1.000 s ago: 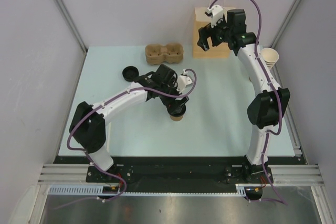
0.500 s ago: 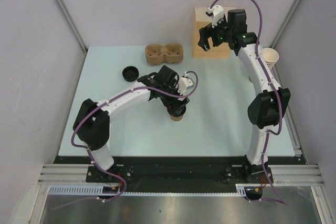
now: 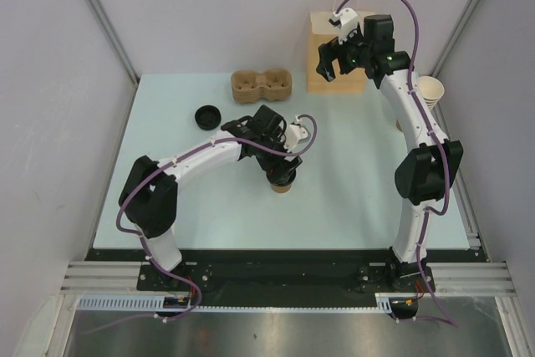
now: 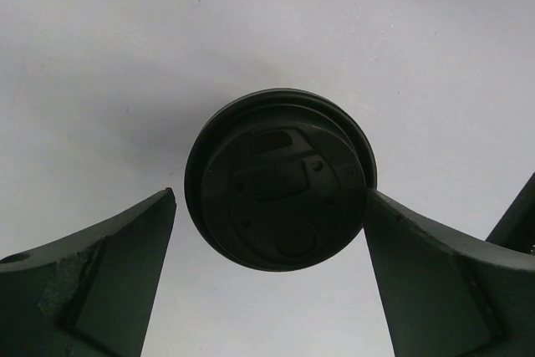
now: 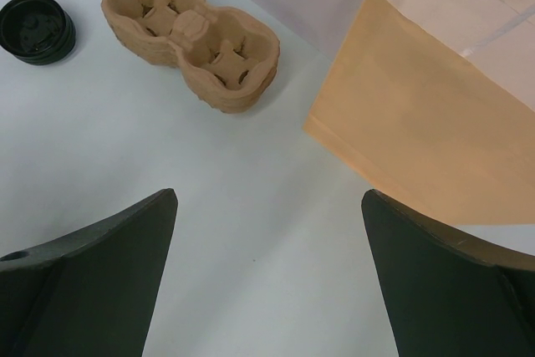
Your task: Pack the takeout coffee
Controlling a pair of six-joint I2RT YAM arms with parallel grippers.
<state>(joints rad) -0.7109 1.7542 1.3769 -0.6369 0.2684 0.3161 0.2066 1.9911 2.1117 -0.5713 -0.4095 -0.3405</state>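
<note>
The takeout coffee stands mid-table as a small tan cup (image 3: 282,187) with a round black lid (image 4: 280,180) on top. In the left wrist view the lid hides the cup body. My left gripper (image 3: 280,173) hangs straight over it, open, with a finger on each side of the lid (image 4: 269,194). The right finger's tip is at the lid's rim and the left finger stands a little apart. My right gripper (image 3: 331,59) is raised at the back, open and empty (image 5: 269,194), in front of the brown paper bag (image 3: 324,81).
A brown pulp two-cup tray (image 3: 262,86) (image 5: 192,35) lies at the back of the table. A second black lid (image 3: 206,116) (image 5: 36,31) lies left of it. The paper bag (image 5: 426,123) stands at the back right. A stack of tan cups (image 3: 430,91) sits at the right edge.
The left arm's elbow has swung slightly right, while its gripper stays over the cup. The right arm has not moved.
</note>
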